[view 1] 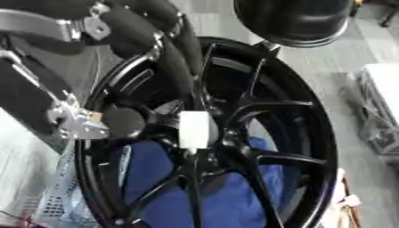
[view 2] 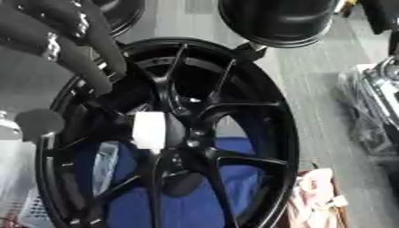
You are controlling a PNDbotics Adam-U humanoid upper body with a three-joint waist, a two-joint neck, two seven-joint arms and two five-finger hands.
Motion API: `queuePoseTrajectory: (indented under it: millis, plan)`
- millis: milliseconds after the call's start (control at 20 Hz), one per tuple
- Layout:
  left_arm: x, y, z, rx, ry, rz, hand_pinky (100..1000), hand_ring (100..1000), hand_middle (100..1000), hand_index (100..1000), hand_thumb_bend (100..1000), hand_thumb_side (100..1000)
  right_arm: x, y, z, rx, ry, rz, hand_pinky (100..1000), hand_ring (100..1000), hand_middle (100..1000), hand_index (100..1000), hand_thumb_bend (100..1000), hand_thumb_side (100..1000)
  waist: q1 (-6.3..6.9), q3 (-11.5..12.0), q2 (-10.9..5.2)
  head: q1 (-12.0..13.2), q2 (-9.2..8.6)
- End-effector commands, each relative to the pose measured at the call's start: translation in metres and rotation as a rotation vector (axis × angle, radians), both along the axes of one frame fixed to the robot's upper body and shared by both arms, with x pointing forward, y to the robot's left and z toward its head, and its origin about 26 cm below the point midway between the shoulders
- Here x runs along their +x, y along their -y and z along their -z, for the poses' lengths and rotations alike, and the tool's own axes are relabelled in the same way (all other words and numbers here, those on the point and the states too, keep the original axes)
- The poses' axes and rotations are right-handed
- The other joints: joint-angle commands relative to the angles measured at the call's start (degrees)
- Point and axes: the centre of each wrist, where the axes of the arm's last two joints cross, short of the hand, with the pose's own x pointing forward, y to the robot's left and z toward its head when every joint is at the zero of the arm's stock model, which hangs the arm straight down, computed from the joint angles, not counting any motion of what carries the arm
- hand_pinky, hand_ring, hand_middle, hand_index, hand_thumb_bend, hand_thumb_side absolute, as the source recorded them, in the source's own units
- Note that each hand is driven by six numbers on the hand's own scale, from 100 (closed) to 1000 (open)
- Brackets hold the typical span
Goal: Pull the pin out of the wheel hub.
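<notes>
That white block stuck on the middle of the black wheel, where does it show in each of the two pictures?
Left eye view: the white block sits just left of centre, on the wheel hub.
Right eye view: it lies further left, about the same height.
Shared landmark: the blue cloth seen through the spokes below it.

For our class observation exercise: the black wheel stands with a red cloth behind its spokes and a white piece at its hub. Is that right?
Not quite. The cloth behind the spokes of the wheel is blue, not red, as the left eye view shows. The white piece does sit at the hub.
</notes>
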Motion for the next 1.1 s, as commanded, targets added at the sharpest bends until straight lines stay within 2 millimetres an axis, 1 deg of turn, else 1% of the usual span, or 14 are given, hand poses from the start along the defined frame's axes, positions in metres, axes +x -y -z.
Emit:
queuePoseTrajectory:
  millis: [50, 250, 300, 350, 550, 600, 650, 750, 800, 850, 950, 1000, 1100]
  plan:
    - [-0.004, 0.002, -0.005, 0.046, 0.042, -0.005, 819, 756, 755, 799, 166, 357, -0.003, -0.002, -0.01, 0.029, 0.027, 0.107, 517, 610, 603, 612, 100, 555, 0.12, 0.0, -0.71, -0.5, -0.83]
    - [-0.004, 0.004, -0.001, 0.058, 0.038, -0.021, 817, 755, 754, 800, 172, 368, -0.003, -0.003, -0.01, 0.033, 0.03, 0.1, 517, 610, 604, 611, 100, 556, 0.19, 0.0, -0.61, -1.0, -0.85]
    - [-0.003, 0.004, 0.0, 0.056, 0.034, -0.036, 815, 753, 751, 800, 163, 403, -0.003, -0.003, -0.009, 0.033, 0.031, 0.1, 517, 610, 604, 611, 100, 557, 0.22, -0.1, -0.62, -1.1, -0.8]
    - [-0.003, 0.004, 0.001, 0.048, 0.026, -0.057, 814, 749, 747, 805, 153, 466, -0.003, -0.003, -0.009, 0.033, 0.031, 0.1, 517, 610, 604, 610, 100, 557, 0.25, -0.1, -0.63, -1.2, -0.8]
    - [-0.002, 0.007, 0.006, -0.019, -0.018, -0.193, 820, 748, 744, 818, 164, 555, -0.003, -0.003, -0.008, 0.036, 0.032, 0.104, 516, 610, 604, 608, 100, 560, 0.41, 0.1, -0.64, -1.5, -0.91]
    - [-0.002, 0.008, 0.008, -0.038, -0.029, -0.226, 827, 756, 752, 827, 149, 587, -0.003, -0.003, -0.007, 0.038, 0.033, 0.104, 516, 610, 604, 607, 100, 561, 0.45, 0.1, -0.65, -1.6, -0.95]
    - [-0.003, 0.01, 0.009, -0.056, -0.045, -0.26, 829, 759, 755, 827, 146, 591, -0.003, -0.003, -0.007, 0.039, 0.034, 0.105, 516, 610, 604, 607, 100, 562, 0.49, 0.2, -0.65, -1.7, -0.97]
    - [-0.004, 0.015, 0.01, -0.095, -0.06, -0.331, 837, 767, 751, 821, 187, 605, -0.003, -0.003, -0.006, 0.041, 0.033, 0.106, 515, 609, 604, 605, 100, 564, 0.55, 0.4, -0.69, -1.9, -0.99]
    - [-0.005, 0.017, 0.01, -0.112, -0.063, -0.368, 838, 766, 746, 818, 194, 642, -0.003, -0.003, -0.005, 0.042, 0.031, 0.106, 514, 608, 603, 604, 100, 567, 0.58, 0.5, -0.7, -2.1, -0.91]
    - [-0.006, 0.02, 0.009, -0.131, -0.065, -0.408, 839, 766, 745, 817, 190, 626, -0.003, -0.003, -0.004, 0.043, 0.029, 0.107, 514, 608, 603, 604, 100, 568, 0.61, 0.6, -0.73, -2.2, -0.8]
    - [-0.008, 0.026, 0.008, -0.164, -0.074, -0.471, 843, 766, 745, 818, 185, 632, -0.003, -0.003, -0.003, 0.047, 0.026, 0.109, 513, 608, 603, 604, 100, 571, 0.69, 0.8, -0.75, -2.4, -0.59]
    - [-0.009, 0.028, 0.007, -0.178, -0.084, -0.494, 847, 767, 746, 819, 185, 667, -0.003, -0.003, -0.002, 0.048, 0.026, 0.11, 513, 607, 603, 603, 100, 575, 0.75, 0.9, -0.74, -2.4, -0.49]
    - [-0.011, 0.032, 0.007, -0.185, -0.107, -0.537, 851, 772, 748, 819, 209, 695, -0.003, -0.003, -0.001, 0.051, 0.025, 0.112, 512, 607, 603, 603, 100, 577, 0.87, 1.1, -0.72, -2.5, -0.31]
